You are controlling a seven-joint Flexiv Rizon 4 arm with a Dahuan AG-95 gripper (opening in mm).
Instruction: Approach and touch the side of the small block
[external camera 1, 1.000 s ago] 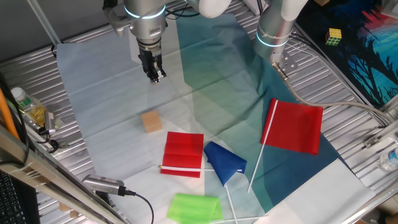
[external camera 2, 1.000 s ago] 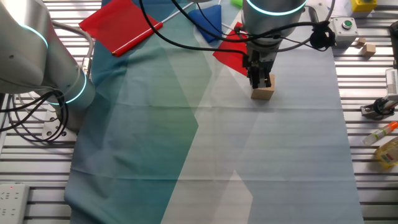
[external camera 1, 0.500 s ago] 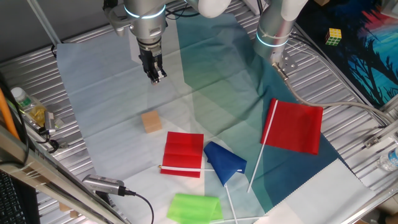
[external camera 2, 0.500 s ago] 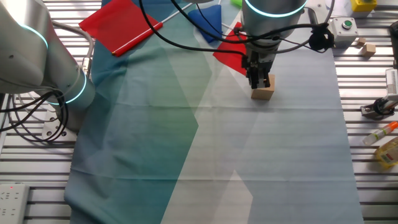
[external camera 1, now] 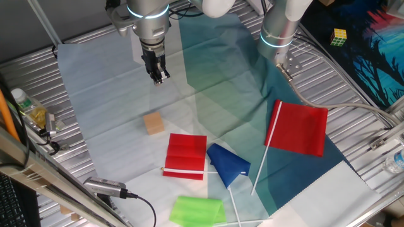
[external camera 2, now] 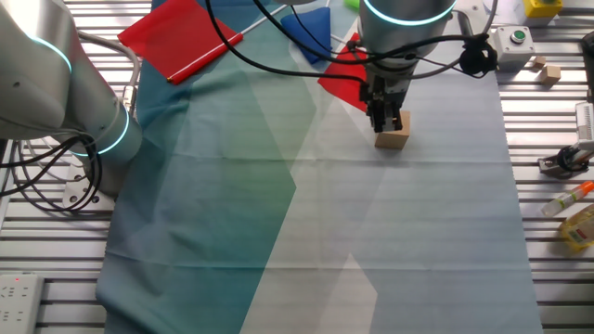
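The small block [external camera 1: 153, 123] is a plain tan cube on the pale cloth, left of a folded red cloth [external camera 1: 186, 156]. It also shows in the other fixed view [external camera 2: 393, 138]. My gripper [external camera 1: 158, 78] hangs above the cloth, well behind the block and apart from it. Its fingers are close together and hold nothing. In the other fixed view the gripper [external camera 2: 381, 123] overlaps the block's upper left corner in the image only.
A blue cloth [external camera 1: 227, 164], a green cloth [external camera 1: 197, 210] and a large red cloth [external camera 1: 298, 128] lie on the near side. A multicoloured puzzle cube [external camera 1: 339, 37] sits far right. A second arm's base [external camera 1: 278, 31] stands behind. Bottles and cables line the left edge.
The gripper has not moved; the block has not moved.
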